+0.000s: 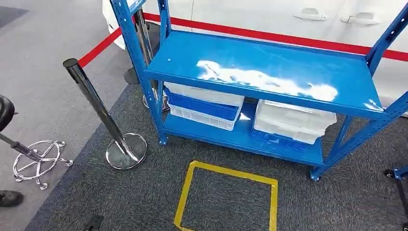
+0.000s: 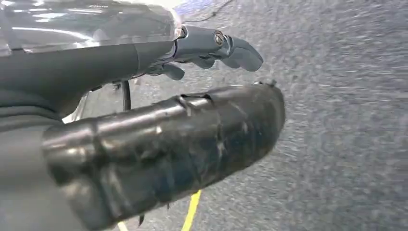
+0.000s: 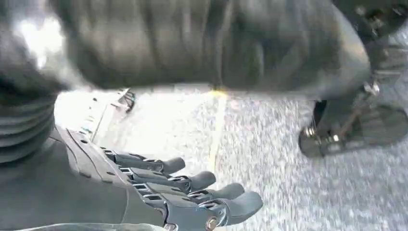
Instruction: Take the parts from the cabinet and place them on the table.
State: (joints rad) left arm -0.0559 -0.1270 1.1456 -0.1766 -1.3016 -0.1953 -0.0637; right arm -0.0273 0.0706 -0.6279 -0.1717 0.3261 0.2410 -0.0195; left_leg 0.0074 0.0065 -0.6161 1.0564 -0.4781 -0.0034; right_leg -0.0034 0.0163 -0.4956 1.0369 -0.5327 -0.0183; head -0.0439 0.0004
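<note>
Left hand (image 2: 192, 72) empty, fingers loosely extended, right hand (image 3: 159, 192) likewise, above carpet (image 2: 346, 120)

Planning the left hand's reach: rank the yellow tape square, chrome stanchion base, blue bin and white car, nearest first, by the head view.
1. Yellow tape square, just ahead; the left hand hangs by yellow tape.
2. Chrome stanchion base, to the left.
3. Blue bin, low in the blue rack.
4. White car, behind the rack.
</note>
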